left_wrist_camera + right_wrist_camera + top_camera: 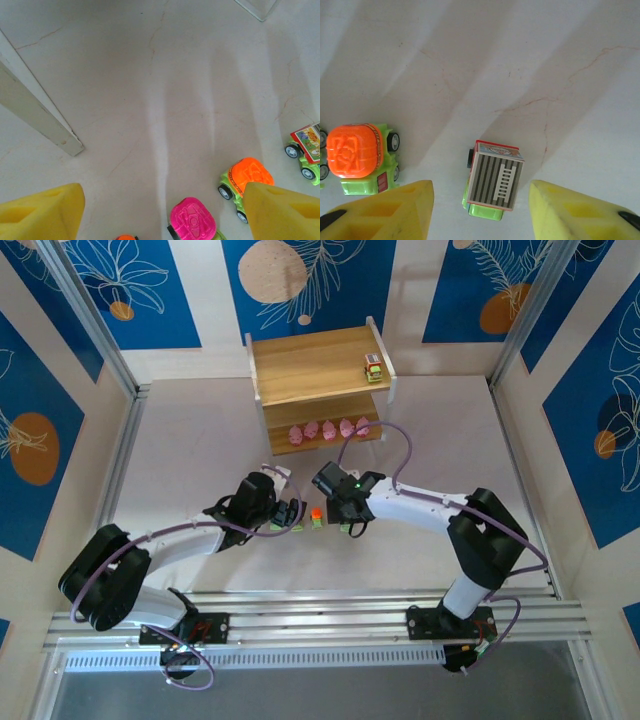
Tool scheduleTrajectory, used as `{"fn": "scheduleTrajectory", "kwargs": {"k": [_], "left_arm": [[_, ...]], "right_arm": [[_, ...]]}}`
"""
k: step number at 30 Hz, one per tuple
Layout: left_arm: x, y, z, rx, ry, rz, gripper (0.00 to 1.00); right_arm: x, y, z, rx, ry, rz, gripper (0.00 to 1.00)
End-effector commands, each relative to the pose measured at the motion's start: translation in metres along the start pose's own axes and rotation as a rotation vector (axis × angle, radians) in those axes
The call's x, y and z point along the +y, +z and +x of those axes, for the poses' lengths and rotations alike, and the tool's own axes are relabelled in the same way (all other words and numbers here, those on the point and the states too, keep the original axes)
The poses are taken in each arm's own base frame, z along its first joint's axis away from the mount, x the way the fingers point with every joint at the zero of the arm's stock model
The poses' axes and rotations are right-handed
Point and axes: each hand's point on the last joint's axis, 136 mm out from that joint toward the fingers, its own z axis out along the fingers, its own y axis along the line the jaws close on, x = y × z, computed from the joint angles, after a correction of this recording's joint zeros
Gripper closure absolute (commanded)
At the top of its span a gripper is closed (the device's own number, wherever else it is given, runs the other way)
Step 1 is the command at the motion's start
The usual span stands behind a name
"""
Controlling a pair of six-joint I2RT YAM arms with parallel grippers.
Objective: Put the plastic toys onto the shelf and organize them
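Toy truck (492, 186), straddled by right claw (481, 184)

Robot lab booth, blue leaf-print wall panels (130, 280), aluminium mounting rails (320, 612), white tabletop (200, 440)

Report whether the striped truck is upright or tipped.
Upright: the truck shows its striped roof upward, green chassis below, wheel at its side.

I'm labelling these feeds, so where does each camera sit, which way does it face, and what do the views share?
Top external: above and behind, looking down on table and shelf; both arms show.
Left wrist: on the left arm, facing down at the table and an orange car; left gripper's fingers show.
Right wrist: facing down on a truck between right gripper's fingers.
Shared: both wrist views seemingly show that car and truck.
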Motion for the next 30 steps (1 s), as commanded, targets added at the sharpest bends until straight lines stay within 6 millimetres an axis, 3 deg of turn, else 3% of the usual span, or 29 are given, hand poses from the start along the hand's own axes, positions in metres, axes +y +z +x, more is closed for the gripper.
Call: {"fn": "scheduleTrajectory", "kwargs": {"k": [1, 15, 30], "left_arm": [[-0.004, -0.003, -0.008, -0.022, 0.009, 0.010, 0.18], [-0.004, -0.003, -0.008, -0.022, 0.009, 0.011, 0.17], [-0.004, -0.003, -0.008, -0.022, 0.008, 0.012, 0.18]], "right_arm": [[0.000, 0.010, 0.010, 0.046, 0.005, 0.002, 0.49], [0.000, 0.018, 0.017, 0.071, -0.008, 0.003, 0.60], [-0.002, 0.021, 0.021, 0.085, -0.028, 0.021, 0.62]]}}
